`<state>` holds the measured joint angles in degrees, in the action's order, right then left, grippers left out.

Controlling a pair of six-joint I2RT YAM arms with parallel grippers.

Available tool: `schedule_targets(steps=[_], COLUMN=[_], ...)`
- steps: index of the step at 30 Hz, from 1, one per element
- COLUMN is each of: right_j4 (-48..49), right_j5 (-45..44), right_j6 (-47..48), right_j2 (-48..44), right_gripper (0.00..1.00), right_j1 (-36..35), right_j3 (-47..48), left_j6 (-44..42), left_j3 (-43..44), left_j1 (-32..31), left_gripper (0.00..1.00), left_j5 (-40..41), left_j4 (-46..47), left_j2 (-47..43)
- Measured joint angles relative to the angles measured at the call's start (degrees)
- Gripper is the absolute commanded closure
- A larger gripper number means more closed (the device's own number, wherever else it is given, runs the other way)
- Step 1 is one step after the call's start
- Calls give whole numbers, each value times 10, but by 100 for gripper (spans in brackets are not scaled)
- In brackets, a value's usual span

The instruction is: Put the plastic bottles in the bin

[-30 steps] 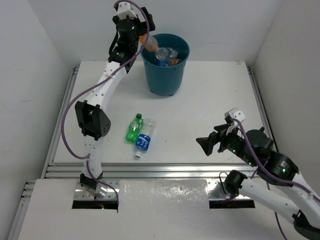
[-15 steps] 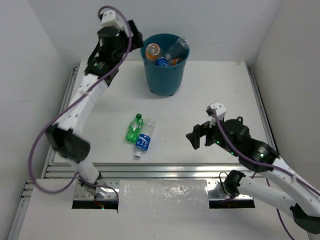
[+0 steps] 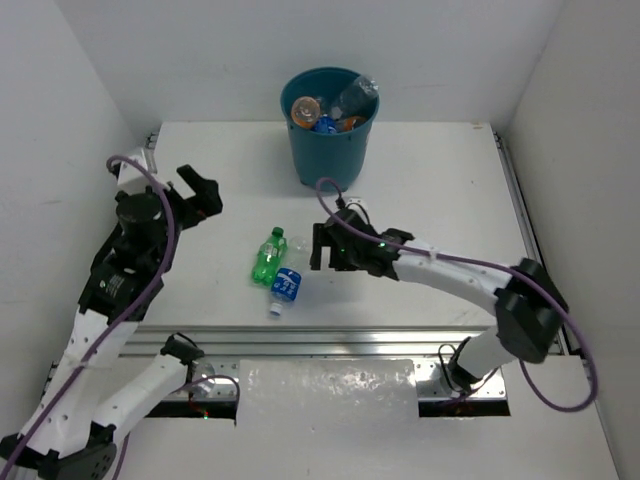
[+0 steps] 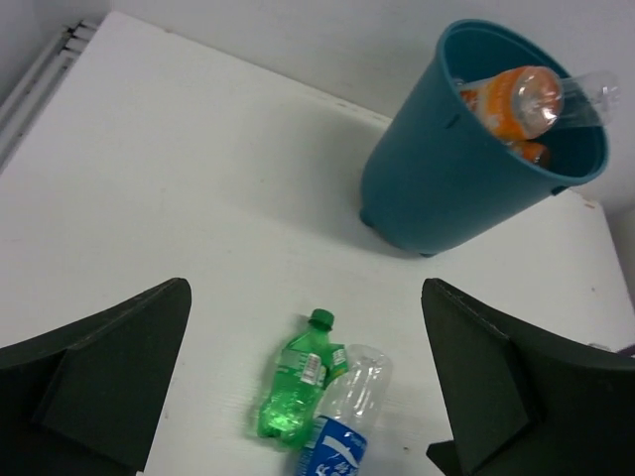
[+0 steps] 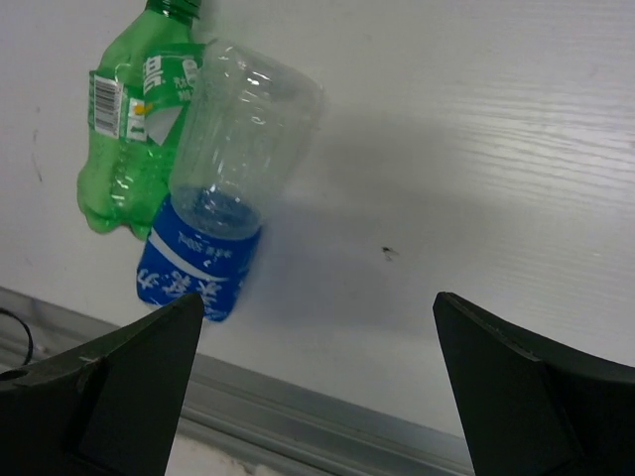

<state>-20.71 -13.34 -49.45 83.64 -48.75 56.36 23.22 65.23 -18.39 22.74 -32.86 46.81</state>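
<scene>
progress looks good to me; the bin (image 3: 328, 155) stands at the far side of the table (image 3: 450, 180), about the middle, and it is heaped; on top i can make out an orange-labelled bottle (image 3: 305, 107) and a clear bottle (image 3: 355, 97) poking over the rim, with scraps of blue and orange beneath them that i can't sort into separate bottles; at least three in there, likely more.

two are not in yet: a green bottle (image 3: 266, 256) and a blue-labelled bottle (image 3: 287, 281), lying side by side and touching, nearer than the bin and a little left of it; the green one's cap points far, the other's cap points near; so i'd judge the job well past halfway, with two picks to go.

one bin, two arms; the right gripper (image 3: 320, 248) hovers just right of the pair, jaws spread wide with nothing between them; the left gripper (image 3: 203, 192) sits further left, well apart from the bottles, likewise splayed and empty; the right one looks better placed for the next pick.
</scene>
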Motion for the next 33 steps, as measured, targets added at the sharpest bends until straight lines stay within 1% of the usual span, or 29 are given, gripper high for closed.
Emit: schedule_targets(steps=[3,6,7,12,16,20,23,24,25,26,28,29,31,32,33], right_j4=[3,-7,-9,-24,-32,-51,-58,-57,-49,-40,-19,-10,-3,8,15], right_j5=[-27,-49,-53,-94,-100,-103,-106,-105,-104,-100,-96,-94,-89,-85,-80], right_j6=[-42,-64,-68,-80,-82,-89,-96,-98,-101,-101,-105,-106,-97,-87,-72], right_j2=[74,126,140,224,272,312,316,313,308,299,263,239,189,163,137], right_gripper=[1,1,1,1,1,3,12,18,31,36,40,51,64,76,81], right_j1=[-25,-52,-58,-80,-84,-84,-83,-81,-79,-76,-67,-63,-55,-51,-49], right_j3=[44,97,113,196,213,224,210,201,185,163,110,79,21,-10,-36], left_j6=[-13,-20,-20,-22,-22,-22,-23,-23,-24,-24,-24,-24,-24,-24,-24], left_j3=[-72,-150,-160,-169,-169,-169,-169,-169,-169,-169,-169,-169,-169,-169,-169], left_j1=[0,0,0,0,0,0,0,0,0,0,0,0,0,0,0], left_gripper=[0,1,0,0,0,0,0,0,0,0,0,0,0,0,0], left_j5=[21,33,34,33,30,28,26,24,23,21,16,13,2,-6,-24], left_j4=[17,18,15,19,19,23,23,23,24,25,27,28,28,29,31], left_j2=[-53,-92,-94,-81,-71,-81,-86,-87,-87,-87,-87,-87,-86,-85,-84])
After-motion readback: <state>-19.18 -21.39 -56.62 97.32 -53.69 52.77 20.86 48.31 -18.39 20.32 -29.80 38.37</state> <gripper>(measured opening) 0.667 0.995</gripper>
